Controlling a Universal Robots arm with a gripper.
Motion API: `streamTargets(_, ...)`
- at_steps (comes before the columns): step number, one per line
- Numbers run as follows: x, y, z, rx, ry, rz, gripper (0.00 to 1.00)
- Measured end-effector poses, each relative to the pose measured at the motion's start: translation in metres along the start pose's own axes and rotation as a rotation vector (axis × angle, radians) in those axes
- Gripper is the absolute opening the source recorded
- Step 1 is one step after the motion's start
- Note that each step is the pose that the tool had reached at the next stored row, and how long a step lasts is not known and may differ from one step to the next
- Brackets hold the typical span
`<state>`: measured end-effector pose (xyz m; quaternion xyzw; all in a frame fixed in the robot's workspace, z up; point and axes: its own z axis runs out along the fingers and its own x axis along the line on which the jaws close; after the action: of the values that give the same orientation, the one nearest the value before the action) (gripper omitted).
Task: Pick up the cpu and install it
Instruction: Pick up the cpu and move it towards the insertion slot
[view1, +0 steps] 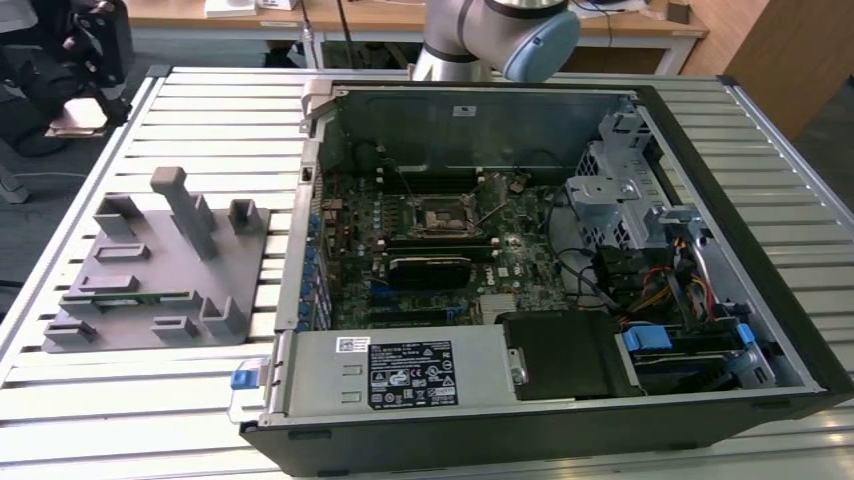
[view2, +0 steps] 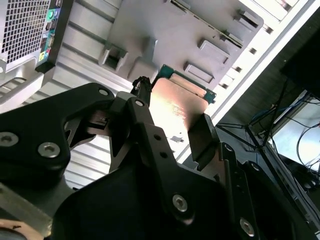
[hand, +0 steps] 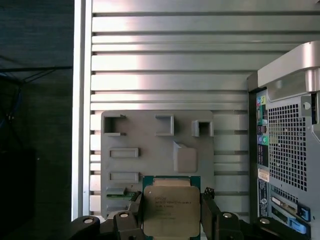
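First wrist view looks down past my jaws, and they are clamped on the one cpu (hand: 171, 210); two black fingers (hand: 208, 214) press its opposite edges, one on each side; its dull metal top faces that camera, with a thin green rim around it. In the second wrist view I see the same cpu's top from another side, warm and shiny, pinched between the same two fingers (view2: 201, 134).

In the exterior view the cpu (view1: 83, 122) hangs flat in the air, clear of every surface; it is high over the bench, inside the edge on the exterior view's left.

One grey holder plate (view1: 154, 270) lies on the bench along that same edge; it carries several raised blocks and shallow pockets, and one green memory stick (view1: 134, 297) rests in a slot of it; in the first wrist view the plate (hand: 150, 145) lies below the cpu, with the stick (hand: 117, 192) at one of its corners.

One open computer case (view1: 561, 250) lies on its side toward the middle of the bench, just beside the plate; inside it one black square socket (view1: 438, 215) sits on the board, well apart from the cpu.
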<state>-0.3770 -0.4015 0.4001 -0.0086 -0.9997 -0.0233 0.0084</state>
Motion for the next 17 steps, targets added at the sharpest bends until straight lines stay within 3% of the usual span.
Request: streamTargets(17,-0.0474,0.0005,0.0059,0.0000,0.0000,0.000,0.54)
